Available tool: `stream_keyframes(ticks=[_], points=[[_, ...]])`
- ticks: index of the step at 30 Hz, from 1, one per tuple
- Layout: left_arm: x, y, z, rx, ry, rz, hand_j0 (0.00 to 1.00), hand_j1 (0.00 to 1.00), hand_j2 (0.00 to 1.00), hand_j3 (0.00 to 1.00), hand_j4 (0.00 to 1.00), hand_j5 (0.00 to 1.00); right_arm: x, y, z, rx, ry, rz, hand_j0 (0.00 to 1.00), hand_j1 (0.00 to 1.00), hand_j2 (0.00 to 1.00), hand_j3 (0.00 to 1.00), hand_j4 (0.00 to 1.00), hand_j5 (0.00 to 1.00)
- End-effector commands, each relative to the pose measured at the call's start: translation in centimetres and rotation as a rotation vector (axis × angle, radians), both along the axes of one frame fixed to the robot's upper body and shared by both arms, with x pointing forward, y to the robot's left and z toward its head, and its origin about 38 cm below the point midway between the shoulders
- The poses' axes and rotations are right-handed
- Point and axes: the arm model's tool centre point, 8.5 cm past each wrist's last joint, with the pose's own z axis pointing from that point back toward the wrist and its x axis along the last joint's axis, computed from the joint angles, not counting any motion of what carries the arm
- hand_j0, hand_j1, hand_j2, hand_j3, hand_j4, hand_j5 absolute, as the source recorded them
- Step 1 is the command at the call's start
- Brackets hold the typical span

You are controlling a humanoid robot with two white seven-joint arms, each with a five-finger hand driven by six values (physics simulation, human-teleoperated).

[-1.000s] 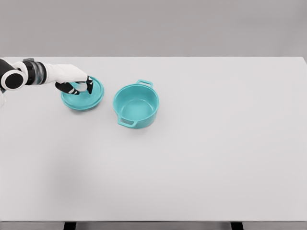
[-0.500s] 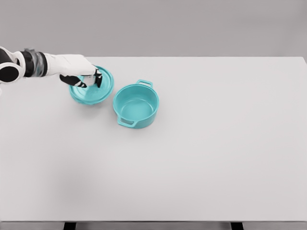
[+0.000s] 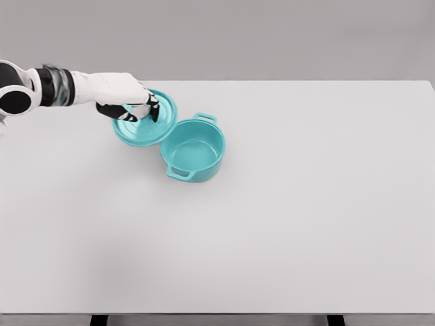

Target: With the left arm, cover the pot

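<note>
Teal things number two: one pot (image 3: 194, 151), one lid (image 3: 145, 121) gripped by the left hand (image 3: 133, 103).

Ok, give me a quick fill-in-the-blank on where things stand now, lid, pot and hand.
1. The left hand grips the teal lid by its ____.
2. The pot on the white table is still ____, its inside visible.
3. In the picture the lid's edge overlaps the pot's upper ____ rim.
4. The pot has ____ side handles.

Missing words: knob; uncovered; left; two
</note>
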Motion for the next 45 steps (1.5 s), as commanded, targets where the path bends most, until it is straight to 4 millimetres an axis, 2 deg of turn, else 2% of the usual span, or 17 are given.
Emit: stream_keyframes(ticks=[1,20,28,45], points=[[-0.2,-0.5,0.4,-0.018,-0.002,-0.014,0.54,0.54,0.54,0.54,0.54,0.54,0.0,0.0,0.0,0.000,0.000,0.000,1.00,1.00,1.00,1.00,1.00,1.00],[-1.3,-5.1,0.2,-0.060,-0.003,-0.121,0.54,0.54,0.54,0.54,0.54,0.54,0.0,0.0,0.0,0.000,0.000,0.000,1.00,1.00,1.00,1.00,1.00,1.00],[-1.6,-5.5,0.0,-0.124,0.055,-0.109,0.55,0.55,0.55,0.55,0.55,0.55,0.0,0.0,0.0,0.000,0.000,0.000,1.00,1.00,1.00,1.00,1.00,1.00],[-1.8,-5.8,-1.3,-0.102,0.085,-0.106,0.55,0.55,0.55,0.55,0.55,0.55,0.0,0.0,0.0,0.000,0.000,0.000,1.00,1.00,1.00,1.00,1.00,1.00]])
